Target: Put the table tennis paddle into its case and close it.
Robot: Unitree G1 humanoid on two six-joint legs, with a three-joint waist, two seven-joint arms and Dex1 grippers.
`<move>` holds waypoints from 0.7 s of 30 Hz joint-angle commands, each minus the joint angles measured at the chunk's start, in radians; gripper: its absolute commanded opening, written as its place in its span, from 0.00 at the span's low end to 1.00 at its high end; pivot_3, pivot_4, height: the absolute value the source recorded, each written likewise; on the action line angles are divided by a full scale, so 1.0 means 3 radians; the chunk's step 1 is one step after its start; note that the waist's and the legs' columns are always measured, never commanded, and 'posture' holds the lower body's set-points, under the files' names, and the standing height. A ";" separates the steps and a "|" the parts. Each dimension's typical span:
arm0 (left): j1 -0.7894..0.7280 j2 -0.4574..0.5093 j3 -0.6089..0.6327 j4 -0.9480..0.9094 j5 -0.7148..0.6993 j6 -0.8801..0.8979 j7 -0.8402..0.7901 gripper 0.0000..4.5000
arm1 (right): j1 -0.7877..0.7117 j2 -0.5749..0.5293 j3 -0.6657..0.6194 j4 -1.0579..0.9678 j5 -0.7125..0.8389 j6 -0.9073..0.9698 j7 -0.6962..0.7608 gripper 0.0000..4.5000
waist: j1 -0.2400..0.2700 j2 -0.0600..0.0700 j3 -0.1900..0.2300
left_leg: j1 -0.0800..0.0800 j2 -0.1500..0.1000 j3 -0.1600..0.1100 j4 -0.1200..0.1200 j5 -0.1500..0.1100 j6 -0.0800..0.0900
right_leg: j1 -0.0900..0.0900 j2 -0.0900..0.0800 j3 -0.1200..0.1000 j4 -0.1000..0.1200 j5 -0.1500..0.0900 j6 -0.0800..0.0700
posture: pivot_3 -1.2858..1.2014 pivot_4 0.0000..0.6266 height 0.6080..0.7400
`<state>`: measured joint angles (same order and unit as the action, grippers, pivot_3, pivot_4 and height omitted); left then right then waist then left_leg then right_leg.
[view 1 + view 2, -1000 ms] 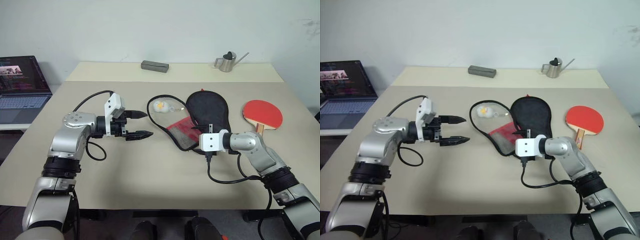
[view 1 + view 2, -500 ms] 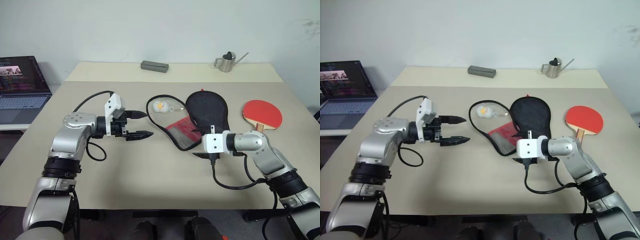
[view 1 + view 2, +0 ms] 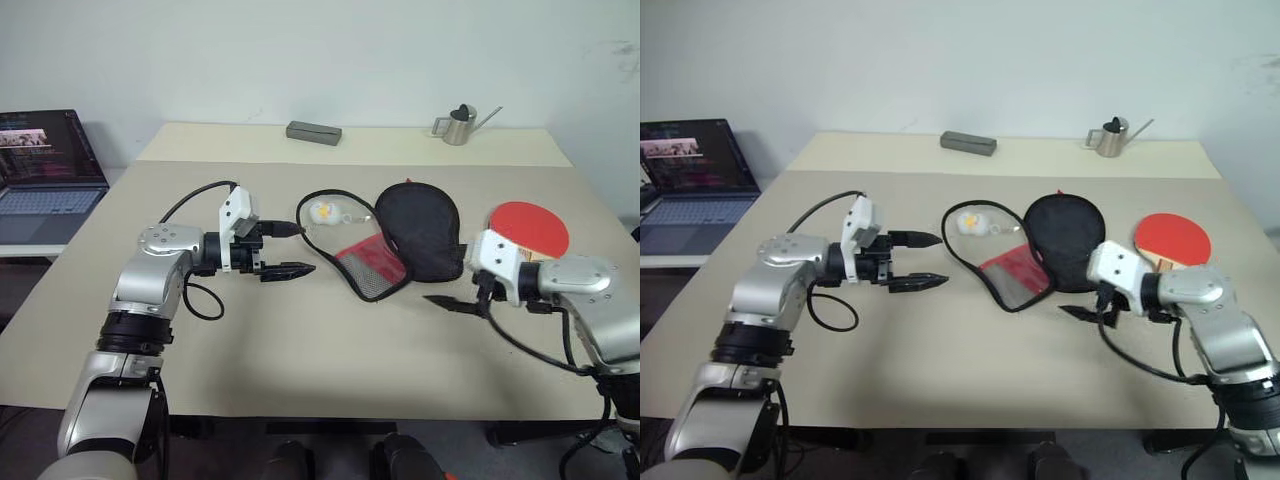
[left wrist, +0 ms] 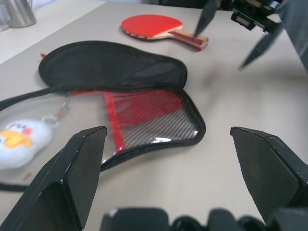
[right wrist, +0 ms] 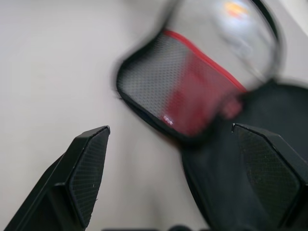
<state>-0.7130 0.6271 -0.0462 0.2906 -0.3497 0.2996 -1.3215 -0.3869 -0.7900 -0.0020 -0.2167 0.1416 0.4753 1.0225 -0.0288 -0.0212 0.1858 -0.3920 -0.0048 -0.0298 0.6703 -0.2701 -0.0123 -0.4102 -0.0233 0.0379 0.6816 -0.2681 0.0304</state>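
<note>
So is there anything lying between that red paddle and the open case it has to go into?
Nothing visible does. The table tennis paddle lies flat just right of the case, which is unzipped and spread open. The open right gripper hovers in front of both, holding nothing, over bare table.

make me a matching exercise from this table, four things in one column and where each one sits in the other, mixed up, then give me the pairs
Things:
1. table tennis paddle
2. case
3. watering can
4. laptop

Places:
A. on a side surface off the table's left edge
B. lying open mid-table
C. flat on the table right of the case
D. far edge of the table, toward the right

Pairs: 1-C, 2-B, 3-D, 4-A
</note>
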 commanded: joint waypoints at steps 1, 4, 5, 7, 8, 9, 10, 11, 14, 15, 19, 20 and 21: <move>-0.0119 -0.0032 -0.0009 -0.0082 -0.0044 0.0000 -0.0042 1.00 | -0.0010 0.0067 -0.0338 -0.0055 0.0025 0.0495 -0.0498 0.99 | -0.0004 0.0000 0.0000 | 0.0000 0.0000 0.0000 0.0001 0.0000 0.0000 | 0.0000 0.0000 0.0000 0.0000 0.0000 0.0000 | 0.52 0.24 1.00; -0.0176 -0.0080 -0.0057 -0.0104 -0.0054 0.0004 -0.0093 1.00 | -0.0154 0.0324 -0.0535 0.0064 -0.0039 0.1029 -0.1107 0.99 | -0.0010 0.0000 0.0000 | 0.0000 0.0000 0.0000 0.0001 0.0000 0.0000 | 0.0000 0.0000 0.0001 0.0002 0.0000 0.0000 | 0.52 0.24 1.00; -0.0194 -0.0095 -0.0071 -0.0108 -0.0055 0.0007 -0.0108 1.00 | -0.0211 0.0413 -0.0606 0.0112 -0.0056 0.1189 -0.1296 0.99 | -0.0011 0.0000 0.0000 | 0.0000 0.0000 0.0000 0.0001 0.0000 0.0000 | 0.0000 0.0000 0.0001 0.0002 0.0000 0.0000 | 0.52 0.24 1.00; -0.0234 -0.0122 -0.0101 -0.0095 -0.0051 0.0001 -0.0142 1.00 | -0.0300 0.0570 -0.0730 0.0198 -0.0073 0.1420 -0.1612 0.99 | -0.0008 0.0000 0.0000 | 0.0000 0.0000 0.0001 0.0001 0.0000 0.0000 | 0.0000 0.0000 0.0001 0.0003 0.0001 -0.0001 | 0.52 0.24 1.00; -0.0260 -0.0136 -0.0117 -0.0075 -0.0044 -0.0009 -0.0164 1.00 | -0.0341 0.0641 -0.0786 0.0269 -0.0108 0.1488 -0.1787 0.99 | -0.0007 0.0000 0.0000 | 0.0000 0.0000 0.0001 0.0001 0.0000 -0.0001 | 0.0000 0.0000 0.0002 0.0003 0.0001 -0.0001 | 0.52 0.24 1.00; -0.0278 -0.0144 -0.0128 -0.0060 -0.0038 -0.0017 -0.0179 1.00 | -0.0370 0.0686 -0.0821 0.0316 -0.0129 0.1531 -0.1908 0.99 | -0.0007 0.0000 0.0000 | -0.0001 0.0000 0.0001 0.0001 0.0000 0.0000 | -0.0001 0.0000 0.0001 0.0002 0.0001 -0.0001 | 0.52 0.24 1.00; -0.0302 -0.0155 -0.0138 -0.0039 -0.0032 -0.0026 -0.0193 1.00 | -0.0395 0.0738 -0.0861 0.0403 -0.0175 0.1519 -0.2069 0.99 | -0.0006 0.0000 0.0000 | -0.0002 0.0000 0.0001 0.0001 0.0000 0.0000 | -0.0001 0.0000 0.0002 0.0001 0.0001 -0.0001 | 0.52 0.24 1.00; -0.0321 -0.0161 -0.0145 -0.0021 -0.0028 -0.0033 -0.0206 1.00 | -0.0409 0.0771 -0.0879 0.0479 -0.0214 0.1503 -0.2192 0.99 | -0.0004 0.0000 0.0000 | -0.0002 -0.0001 0.0001 0.0000 0.0000 0.0000 | -0.0002 0.0000 0.0002 0.0001 0.0001 -0.0001 | 0.52 0.24 1.00; -0.0361 -0.0167 -0.0153 0.0023 -0.0019 -0.0050 -0.0230 1.00 | -0.0447 0.0857 -0.0947 0.0667 -0.0275 0.1414 -0.2488 0.99 | -0.0005 0.0000 0.0000 | -0.0004 -0.0001 0.0002 -0.0001 0.0000 0.0000 | -0.0003 0.0000 0.0002 0.0000 0.0001 -0.0001 | 0.52 0.24 1.00; -0.0369 -0.0167 -0.0155 0.0035 -0.0015 -0.0057 -0.0237 1.00 | -0.0455 0.0868 -0.0960 0.0726 -0.0295 0.1372 -0.2568 0.99 | -0.0007 0.0000 0.0000 | -0.0003 -0.0001 0.0003 -0.0001 0.0000 0.0000 | -0.0003 0.0000 0.0002 0.0000 0.0001 -0.0001 | 0.52 0.24 1.00; -0.0383 -0.0164 -0.0155 0.0071 -0.0003 -0.0083 -0.0260 1.00 | -0.0479 0.0931 -0.1025 0.0963 -0.0286 0.1294 -0.2784 0.99 | -0.0015 0.0000 0.0000 | -0.0002 -0.0001 0.0006 -0.0002 0.0000 0.0000 | -0.0004 0.0001 0.0005 0.0001 0.0001 -0.0001 | 0.52 0.24 1.00; -0.0385 -0.0161 -0.0154 0.0078 0.0000 -0.0089 -0.0263 1.00 | -0.0494 0.0958 -0.1042 0.1037 -0.0269 0.1280 -0.2827 0.99 | -0.0016 0.0000 0.0000 | -0.0002 -0.0001 0.0006 -0.0002 0.0000 0.0000 | -0.0003 0.0001 0.0005 0.0001 0.0001 -0.0001 | 0.52 0.24 1.00; -0.0385 -0.0158 -0.0153 0.0083 0.0002 -0.0095 -0.0265 1.00 | -0.0516 0.0986 -0.1062 0.1115 -0.0250 0.1268 -0.2864 0.99 | -0.0017 0.0000 0.0000 | -0.0002 0.0000 0.0006 -0.0002 0.0000 0.0000 | -0.0004 0.0001 0.0005 0.0001 0.0001 -0.0001 | 0.52 0.24 1.00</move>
<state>-0.8008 0.5736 -0.1019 0.3250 -0.3479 0.2916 -1.3890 -0.5176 -0.4977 -0.2952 0.1090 0.0610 0.8815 0.1880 -0.0338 -0.0211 0.1857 -0.3925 -0.0049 -0.0278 0.6696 -0.2700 -0.0122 -0.4112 -0.0230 0.0395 0.6819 -0.2679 0.0303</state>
